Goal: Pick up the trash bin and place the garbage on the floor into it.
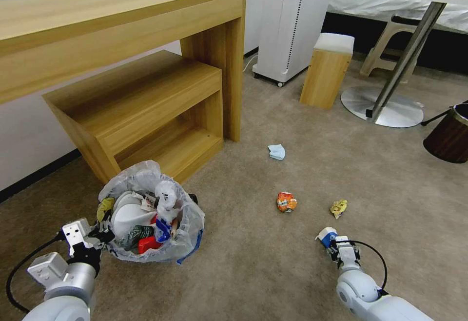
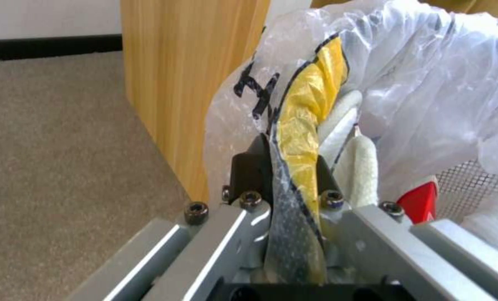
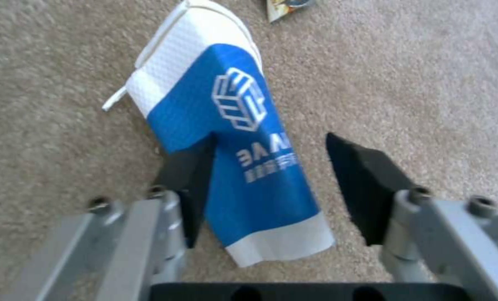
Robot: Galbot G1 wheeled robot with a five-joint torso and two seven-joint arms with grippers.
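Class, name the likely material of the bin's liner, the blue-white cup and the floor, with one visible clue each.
Trash bin liner: thin translucent plastic, crinkled and glossy. Blue-white cup: probably coated paper; flattened, dimpled and printed. Floor: short-pile carpet, a matte, fuzzy beige.

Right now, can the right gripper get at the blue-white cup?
Probably yes: the right gripper is open with the flattened blue-white cup lying between its fingers on bare carpet; nothing blocks it.
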